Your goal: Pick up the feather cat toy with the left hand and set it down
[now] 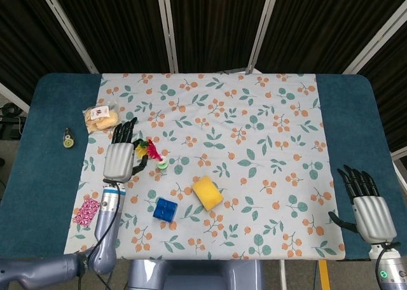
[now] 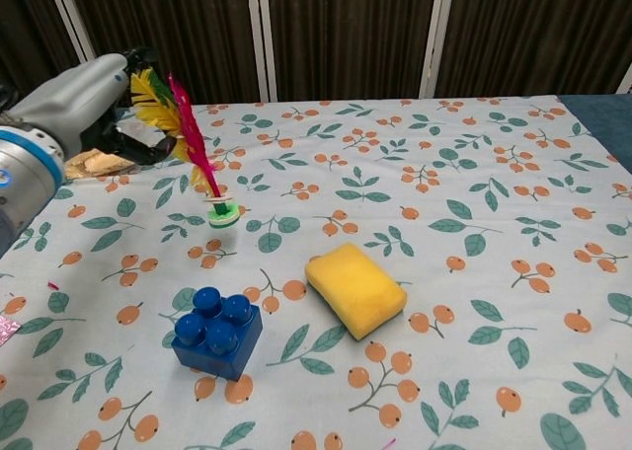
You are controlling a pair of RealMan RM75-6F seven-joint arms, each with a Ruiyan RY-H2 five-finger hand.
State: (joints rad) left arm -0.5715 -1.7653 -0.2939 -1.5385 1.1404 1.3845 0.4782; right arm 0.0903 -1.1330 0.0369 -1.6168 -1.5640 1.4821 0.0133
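1. your left hand point(image 2: 74, 100) holds the feather cat toy point(image 2: 193, 139) up, near the left edge of the flowered cloth point(image 1: 267, 112). the fingers pinch the feathers up high.
2. the toy hangs with its green round base point(image 2: 223, 213) low, just over the cloth. i cannot tell if the base touches it.
3. the grip is only on soft feathers. they could slide out, and the toy would drop and roll.
4. if you let go while it is tilted, the toy may tip over on its side.
5. the snack bag point(image 1: 102, 117) lies just behind your hand, near the cloth's far left corner. a swing that way could bump it.
6. the blue block point(image 2: 215, 333) and the yellow sponge point(image 2: 355, 288) sit nearer the front edge. put the toy down away from them.
7. your right hand point(image 1: 367, 204) rests by the front right corner of the tabletop, fingers straight and a bit apart, holding nothing.
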